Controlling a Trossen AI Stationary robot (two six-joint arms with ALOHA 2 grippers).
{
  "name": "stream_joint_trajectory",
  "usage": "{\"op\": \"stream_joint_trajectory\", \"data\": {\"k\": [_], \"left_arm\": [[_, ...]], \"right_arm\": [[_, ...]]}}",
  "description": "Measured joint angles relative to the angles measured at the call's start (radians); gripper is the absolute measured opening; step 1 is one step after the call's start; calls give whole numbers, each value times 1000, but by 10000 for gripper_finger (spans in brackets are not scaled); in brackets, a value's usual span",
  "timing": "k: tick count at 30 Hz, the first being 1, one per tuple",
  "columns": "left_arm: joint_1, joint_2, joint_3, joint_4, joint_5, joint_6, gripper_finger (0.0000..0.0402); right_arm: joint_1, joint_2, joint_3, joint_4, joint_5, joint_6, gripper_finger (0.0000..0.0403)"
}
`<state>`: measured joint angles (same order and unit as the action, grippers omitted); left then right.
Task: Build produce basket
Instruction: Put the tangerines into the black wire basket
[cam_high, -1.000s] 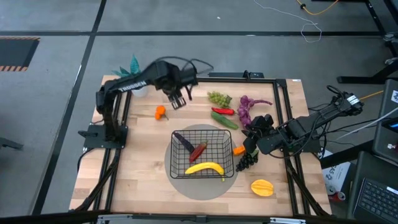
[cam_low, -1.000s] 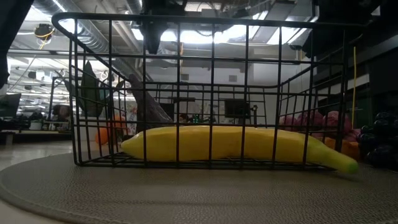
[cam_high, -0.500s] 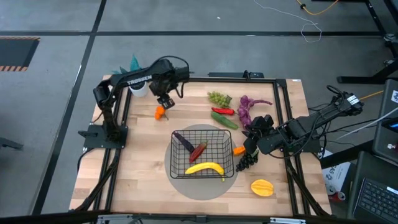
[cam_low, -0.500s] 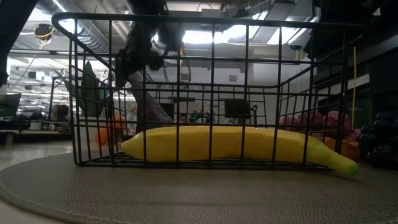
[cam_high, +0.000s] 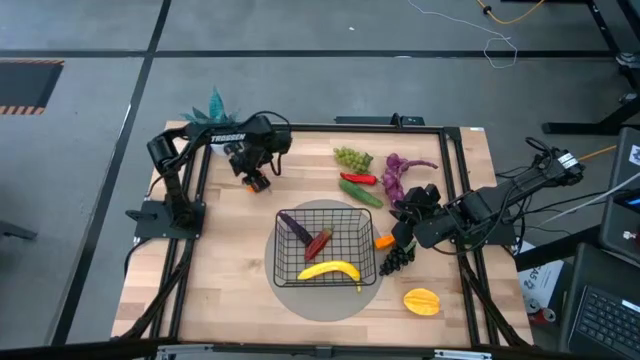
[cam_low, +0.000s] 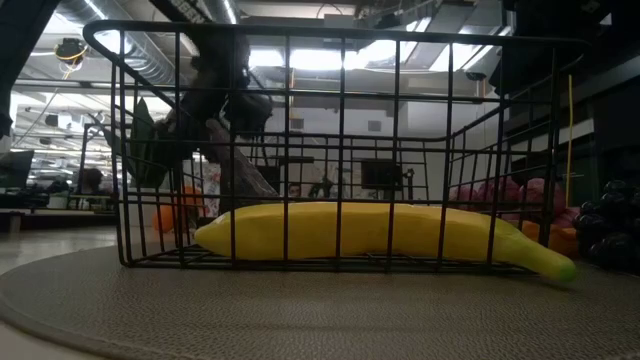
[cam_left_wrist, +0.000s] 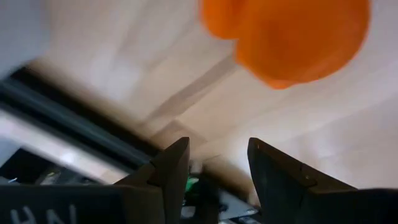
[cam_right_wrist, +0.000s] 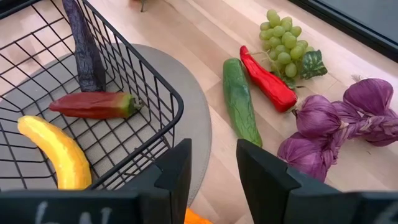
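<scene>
Approaching the orange (cam_left_wrist: 289, 38) pepper, the left gripper (cam_high: 253, 177) hangs just over it, jaws apart and empty. Centre the pepper between the jaws before closing; its lobed skin would likely slip from an off-centre pinch. Farther on, the basket (cam_high: 287, 275) sits mid-surface on a round mat, holding banana (cam_high: 329, 270), red pepper (cam_high: 319, 243) and eggplant (cam_high: 295, 226). The right gripper (cam_high: 404, 214) waits beside the basket, jaws apart, empty.

One black wire basket (cam_high: 350, 222), one banana (cam_high: 329, 270), one eggplant (cam_high: 294, 226), two red peppers (cam_high: 319, 243) (cam_high: 358, 178), one cucumber (cam_high: 362, 193), one green grape bunch (cam_high: 352, 157), one dark grape bunch (cam_high: 395, 258), one starfruit (cam_high: 422, 301).
</scene>
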<state>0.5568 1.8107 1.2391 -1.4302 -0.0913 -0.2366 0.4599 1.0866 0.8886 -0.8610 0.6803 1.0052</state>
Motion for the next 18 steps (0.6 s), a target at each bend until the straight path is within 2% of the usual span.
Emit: {"op": "stream_joint_trajectory", "data": {"k": [5,10,12,14,18], "left_arm": [[-16,0,-80,212,54,19,158],[-24,0,-65,441,72,32,158],[-23,0,-49,536,46,48,158],[-22,0,-25,576,18,61,158],[-23,1,46,552,-53,63,158]], "right_arm": [[0,0,0,-1,29,-8,131],[0,0,0,-1,32,-7,131],[0,0,0,-1,32,5,131],[0,0,0,-1,32,7,131],[0,0,0,1,33,12,131]]}}
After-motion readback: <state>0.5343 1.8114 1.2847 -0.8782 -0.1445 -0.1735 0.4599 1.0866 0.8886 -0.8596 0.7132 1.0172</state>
